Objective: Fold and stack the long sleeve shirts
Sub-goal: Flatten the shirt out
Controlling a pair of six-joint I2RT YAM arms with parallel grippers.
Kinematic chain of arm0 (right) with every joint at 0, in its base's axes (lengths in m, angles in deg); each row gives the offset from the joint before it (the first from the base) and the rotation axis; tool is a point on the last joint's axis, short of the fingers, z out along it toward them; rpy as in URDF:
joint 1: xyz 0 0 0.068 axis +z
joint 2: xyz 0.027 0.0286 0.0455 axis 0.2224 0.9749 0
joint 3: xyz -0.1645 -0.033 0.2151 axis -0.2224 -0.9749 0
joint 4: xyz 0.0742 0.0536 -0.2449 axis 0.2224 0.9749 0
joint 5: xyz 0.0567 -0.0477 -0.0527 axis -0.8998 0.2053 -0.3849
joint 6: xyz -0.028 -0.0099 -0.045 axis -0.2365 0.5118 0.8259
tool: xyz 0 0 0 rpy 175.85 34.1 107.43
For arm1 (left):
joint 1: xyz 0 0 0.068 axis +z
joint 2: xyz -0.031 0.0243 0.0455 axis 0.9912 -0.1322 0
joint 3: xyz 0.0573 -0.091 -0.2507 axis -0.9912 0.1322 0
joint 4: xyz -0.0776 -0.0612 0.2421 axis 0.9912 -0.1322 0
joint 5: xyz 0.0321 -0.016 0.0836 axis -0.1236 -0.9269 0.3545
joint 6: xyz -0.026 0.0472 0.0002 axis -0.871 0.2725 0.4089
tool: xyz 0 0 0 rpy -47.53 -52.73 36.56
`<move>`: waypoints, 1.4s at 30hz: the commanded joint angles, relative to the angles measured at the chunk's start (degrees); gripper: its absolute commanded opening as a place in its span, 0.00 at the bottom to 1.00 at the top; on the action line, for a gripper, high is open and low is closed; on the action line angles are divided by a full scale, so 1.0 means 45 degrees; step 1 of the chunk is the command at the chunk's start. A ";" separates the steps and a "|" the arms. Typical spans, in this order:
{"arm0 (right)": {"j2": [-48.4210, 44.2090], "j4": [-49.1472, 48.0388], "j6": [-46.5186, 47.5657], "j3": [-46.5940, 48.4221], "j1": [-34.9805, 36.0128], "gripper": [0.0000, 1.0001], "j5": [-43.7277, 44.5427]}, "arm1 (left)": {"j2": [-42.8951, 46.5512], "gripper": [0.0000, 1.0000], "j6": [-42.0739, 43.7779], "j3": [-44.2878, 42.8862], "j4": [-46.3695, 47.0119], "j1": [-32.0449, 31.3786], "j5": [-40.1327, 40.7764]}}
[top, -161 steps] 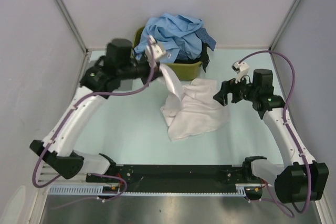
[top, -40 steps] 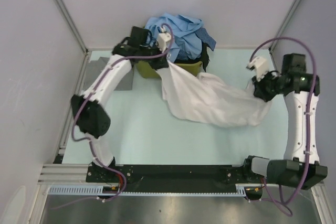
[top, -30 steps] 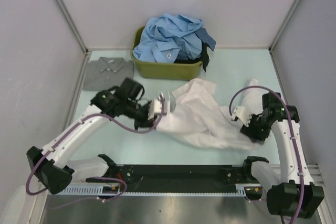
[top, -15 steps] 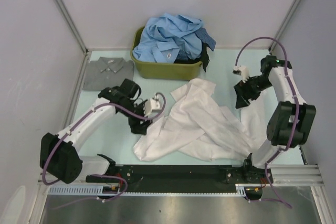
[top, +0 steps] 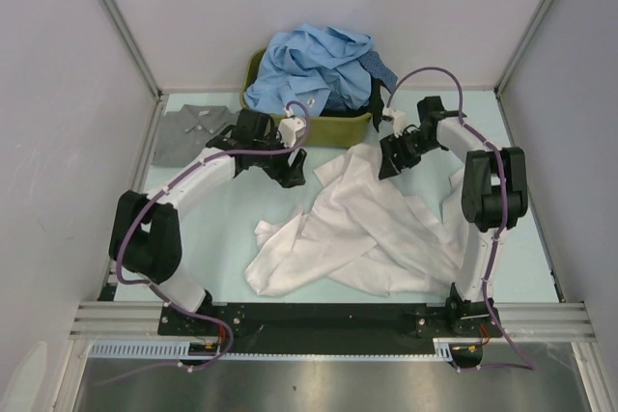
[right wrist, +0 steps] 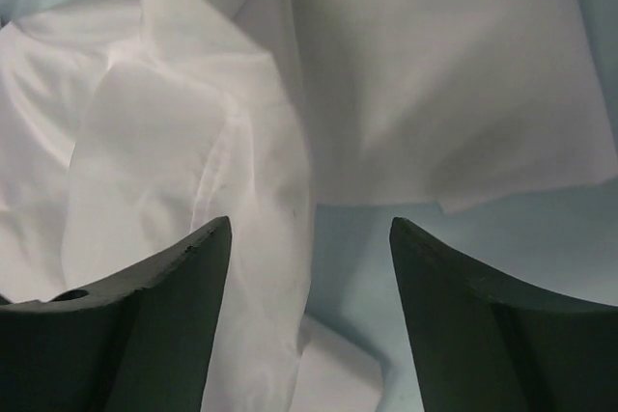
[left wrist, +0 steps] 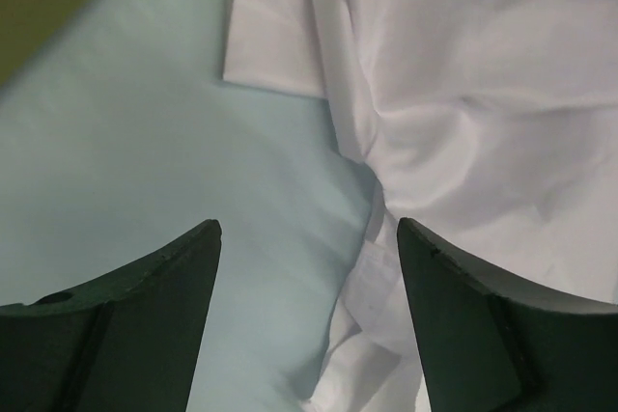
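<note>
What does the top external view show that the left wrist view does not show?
Only the top view: the heap of blue shirts, the grey shirt, the right pincer. Only the left wrist view: the creases at the white shirt's edge, up close between the left pincer's open fingers. Both: that shirt and the pale table.

bare table [top: 222, 233] left of white shirt [top: 372, 233], tub [top: 338, 127] blocking far edge, grey shirt [top: 188, 132] beside it
</note>
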 commanded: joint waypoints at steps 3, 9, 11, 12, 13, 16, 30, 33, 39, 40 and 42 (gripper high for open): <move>0.0839 -0.1241 -0.1506 0.0223 0.0512 0.56 -0.0823 | -0.0861 0.82 -0.3292 -0.0592 0.3488 0.0014 0.1726; 0.0550 0.0029 -0.1193 -0.0790 0.0201 0.00 -0.1391 | -0.3474 0.74 -0.4563 -0.2367 0.3707 -0.0591 0.2843; -0.0152 0.0147 -0.1154 -0.1202 0.0142 0.00 -0.1488 | -0.3830 0.73 -0.5089 -0.2564 0.3783 -0.0825 0.3370; -0.0348 0.0186 -0.1115 -0.1358 0.0141 0.00 -0.1507 | -0.4083 0.72 -0.5304 -0.2565 0.3842 -0.0884 0.3585; -0.0544 0.0341 -0.1096 -0.1592 0.0161 0.00 -0.1585 | -0.4202 0.70 -0.5809 -0.2526 0.3939 -0.0904 0.3954; -0.1111 0.0712 -0.0959 -0.1905 0.0374 0.00 -0.1683 | -0.4398 0.68 -0.6728 -0.2234 0.4309 -0.0962 0.3939; -0.2535 0.2429 0.0310 -0.3233 0.0512 0.00 -0.1625 | -0.5179 0.73 -0.9133 -0.1119 0.5697 -0.1256 0.3451; -0.2947 0.2783 0.0720 -0.3682 0.0571 0.00 -0.1605 | -0.5511 0.73 -0.9504 -0.1256 0.5912 -0.1314 0.2907; -0.3669 0.3174 0.0779 -0.4308 0.0571 0.00 -0.1703 | -0.6018 0.65 -0.9855 -0.1608 0.6358 -0.1724 0.2416; -0.3767 0.3233 0.0760 -0.4560 0.0590 0.00 -0.1703 | -0.6077 0.61 -0.9915 -0.1627 0.6498 -0.1763 0.1990; -0.4099 0.3486 0.0799 -0.4777 0.0668 0.00 -0.1606 | -0.6136 0.57 -1.0051 -0.1608 0.6984 -0.1841 0.1500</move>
